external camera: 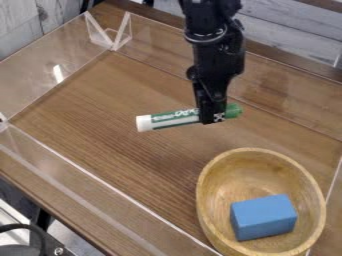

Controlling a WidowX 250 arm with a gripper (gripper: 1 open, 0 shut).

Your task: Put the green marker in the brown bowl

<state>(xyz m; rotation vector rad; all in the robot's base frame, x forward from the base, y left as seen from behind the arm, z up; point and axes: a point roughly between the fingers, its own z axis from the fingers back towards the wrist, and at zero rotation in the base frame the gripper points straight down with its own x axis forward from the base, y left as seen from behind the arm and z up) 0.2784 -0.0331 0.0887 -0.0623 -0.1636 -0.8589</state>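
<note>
The green marker (171, 118), white-barrelled with green print and a dark green cap on its right end, hangs level a little above the wooden table. My gripper (210, 112) points straight down and is shut on the marker near its capped end. The brown bowl (218, 177), wide, shallow and of light tan wood, stands at the lower right of the table, below and to the right of the marker. The black arm rises from the gripper to the top edge of the view.
A blue rectangular block (262, 216) lies inside the bowl. Clear acrylic walls (54, 70) fence the wooden table (107, 130) on the left, front and back. A clear angled stand (107, 32) sits at the back left corner.
</note>
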